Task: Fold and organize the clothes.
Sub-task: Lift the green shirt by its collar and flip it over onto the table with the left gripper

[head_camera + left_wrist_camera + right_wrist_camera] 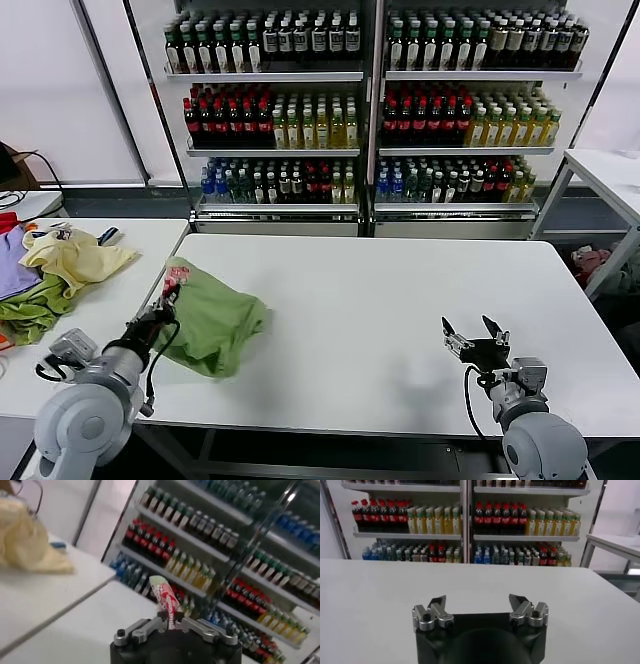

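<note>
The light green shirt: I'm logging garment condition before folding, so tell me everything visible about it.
The light green shirt is soft, thin-looking fabric, hanging unfolded from the left tool over the white table near its left edge. A red-and-white printed patch shows at its upper left end. The left tool is shut on that end; in the left wrist view a strip of printed fabric sticks up from between the closed fingers. Collar and buttons are not discernible. The right tool is open, well away from it.
</note>
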Robot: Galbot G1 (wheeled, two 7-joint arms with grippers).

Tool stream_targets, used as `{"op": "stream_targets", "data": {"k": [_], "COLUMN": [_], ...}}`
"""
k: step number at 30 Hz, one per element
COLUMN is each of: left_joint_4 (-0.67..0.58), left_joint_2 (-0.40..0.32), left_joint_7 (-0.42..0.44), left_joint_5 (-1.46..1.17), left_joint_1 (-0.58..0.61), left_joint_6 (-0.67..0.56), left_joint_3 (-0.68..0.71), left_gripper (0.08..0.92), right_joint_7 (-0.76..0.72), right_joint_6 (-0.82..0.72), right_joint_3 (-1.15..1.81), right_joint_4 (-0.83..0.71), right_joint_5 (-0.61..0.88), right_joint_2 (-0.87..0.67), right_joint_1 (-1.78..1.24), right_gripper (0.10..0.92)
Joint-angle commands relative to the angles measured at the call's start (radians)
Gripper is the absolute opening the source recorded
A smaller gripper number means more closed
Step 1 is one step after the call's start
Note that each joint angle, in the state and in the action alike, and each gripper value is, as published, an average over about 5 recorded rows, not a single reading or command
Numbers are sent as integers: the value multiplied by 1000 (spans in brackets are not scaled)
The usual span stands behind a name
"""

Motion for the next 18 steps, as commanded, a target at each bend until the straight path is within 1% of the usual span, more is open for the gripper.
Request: {"op": "stream_targets", "data": {"k": [1, 4, 8, 10, 13, 18], "left_joint_4": [-106, -33, 143, 213, 272, 395], "left_joint_2": [-18, -117, -217, -257, -314, -381], "left_joint_7": [-26, -22, 1, 7, 8, 5], "left_joint_5": [76, 252, 456, 516, 565, 623], "left_joint_1": [-68, -94, -144, -173, -222, -304], "left_joint_6": [13, 8, -13, -20, -18, -10], "left_joint_3": [196, 365, 538, 595, 654, 717], "left_gripper": [117, 117, 117, 117, 117, 117], "right_joint_7": [0, -1, -2, -3, -4, -6], "right_joint_6": [0, 0, 2, 4, 6, 7], "right_joint_3": [1, 3, 2, 1, 0, -3], "right_joint_4": [7, 7, -1, -5, -9, -21], "right_joint_5": [2, 5, 7, 9, 12, 19], "right_joint_2": [1, 2, 3, 3, 3, 0], "right_joint_1": [5, 7, 14, 18, 24, 37], "right_gripper": [823, 823, 823, 823, 823, 823]}}
